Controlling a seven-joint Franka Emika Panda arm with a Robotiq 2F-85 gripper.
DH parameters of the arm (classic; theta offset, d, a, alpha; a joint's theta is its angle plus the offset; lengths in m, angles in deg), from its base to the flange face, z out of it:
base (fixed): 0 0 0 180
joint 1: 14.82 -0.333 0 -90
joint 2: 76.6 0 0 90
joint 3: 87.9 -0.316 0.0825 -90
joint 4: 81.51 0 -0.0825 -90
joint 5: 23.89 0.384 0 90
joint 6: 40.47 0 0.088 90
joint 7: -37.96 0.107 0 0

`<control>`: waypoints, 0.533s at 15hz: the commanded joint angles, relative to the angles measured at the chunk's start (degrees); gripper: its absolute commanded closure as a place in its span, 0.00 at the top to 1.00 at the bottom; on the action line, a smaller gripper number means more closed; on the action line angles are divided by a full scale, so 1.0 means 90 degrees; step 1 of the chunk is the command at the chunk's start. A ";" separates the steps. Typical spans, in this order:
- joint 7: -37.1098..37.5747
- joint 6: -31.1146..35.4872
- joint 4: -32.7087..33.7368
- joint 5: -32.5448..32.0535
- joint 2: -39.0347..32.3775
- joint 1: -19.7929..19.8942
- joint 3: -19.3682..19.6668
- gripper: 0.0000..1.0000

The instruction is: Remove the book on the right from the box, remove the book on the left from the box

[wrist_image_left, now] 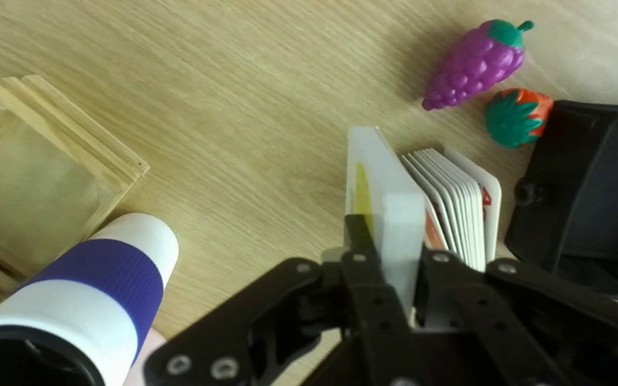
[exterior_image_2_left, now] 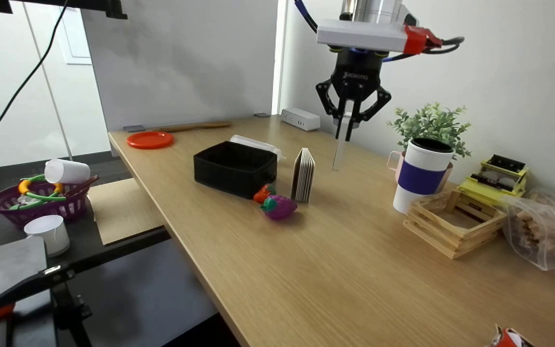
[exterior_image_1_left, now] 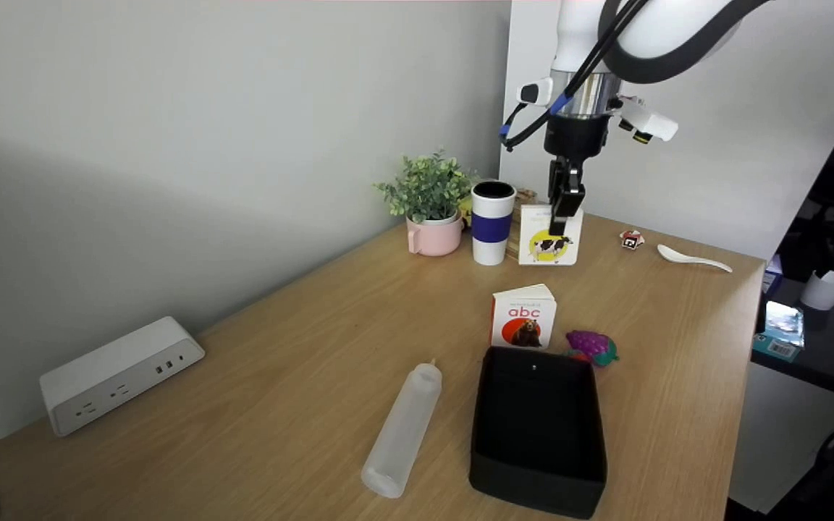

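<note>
The cow book point(exterior_image_1_left: 544, 250) was gripped by the tool point(exterior_image_2_left: 343, 135), whose two fingers were pressed against its covers, and was held roughly upright in the air, clear of the desk point(exterior_image_1_left: 301, 376). "ROBOTIQ" could be read on the tool in an exterior view. On the front of the cow book a cow was printed over a yellow disc; the line above it was too faint to be read. The abc book point(exterior_image_1_left: 523, 318) was stood on end on the desk, just beside the far end of the black box point(exterior_image_1_left: 536, 481), and its pages were seen slightly fanned in the wrist view. Its front was turned toward the box and was lettered "abc" in red, over a bear on an orange-red disc; the smaller line above could not be made out. Both books were outside the box.

Toy grapes point(exterior_image_1_left: 591, 346) and a toy strawberry point(exterior_image_2_left: 264, 193) were placed close together by the box's far right corner, and a translucent bottle point(exterior_image_1_left: 402, 430) was laid to its left. Farther off, a white cup point(exterior_image_1_left: 489, 250) with a purple band was stood near a potted plant point(exterior_image_1_left: 431, 189) and a wooden crate point(exterior_image_2_left: 430, 228). A barcode could be seen on a packet point(exterior_image_1_left: 781, 333) beyond the right edge of the desk.
</note>
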 commanded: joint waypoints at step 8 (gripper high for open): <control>-0.1588 -0.1311 0.1225 0.0898 -0.1063 0.0678 -0.0441 0.04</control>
